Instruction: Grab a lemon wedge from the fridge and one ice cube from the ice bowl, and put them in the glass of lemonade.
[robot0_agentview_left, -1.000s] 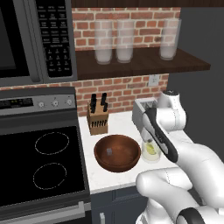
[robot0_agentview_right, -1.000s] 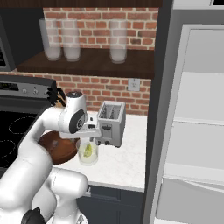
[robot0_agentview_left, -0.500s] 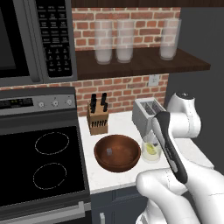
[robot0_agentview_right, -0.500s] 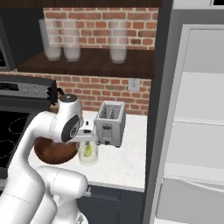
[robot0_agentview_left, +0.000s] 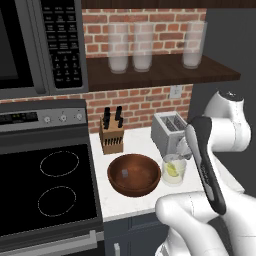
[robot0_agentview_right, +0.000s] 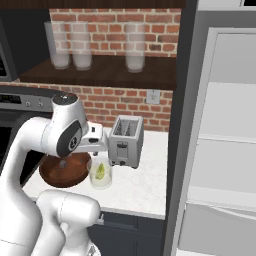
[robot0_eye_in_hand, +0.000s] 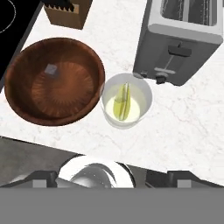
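Glass (robot0_eye_in_hand: 126, 106) on the counter (robot0_eye_in_hand: 188, 118), just in front of the toaster (robot0_eye_in_hand: 181, 41). Wedge (robot0_eye_in_hand: 123, 102) stands inside the glass, in the liquid. Bowl (robot0_eye_in_hand: 54, 81) just beside the glass, rims nearly touching; one cube (robot0_eye_in_hand: 51, 69) lies in it. Knife block (robot0_agentview_left: 111, 134) behind the bowl. Gripper above the glass, jaws spread wide, holding nothing. Fridge (robot0_agentview_right: 220, 150) open, past the toaster.

A home kitchen: a black stove (robot0_agentview_left: 47, 185) fills the lower left of the frame, a microwave (robot0_agentview_left: 42, 45) hangs above it, and a toaster (robot0_agentview_left: 169, 131) and knife block (robot0_agentview_left: 111, 135) stand against red brick (robot0_agentview_left: 140, 102) on a white marble counter (robot0_eye_in_hand: 188, 127).
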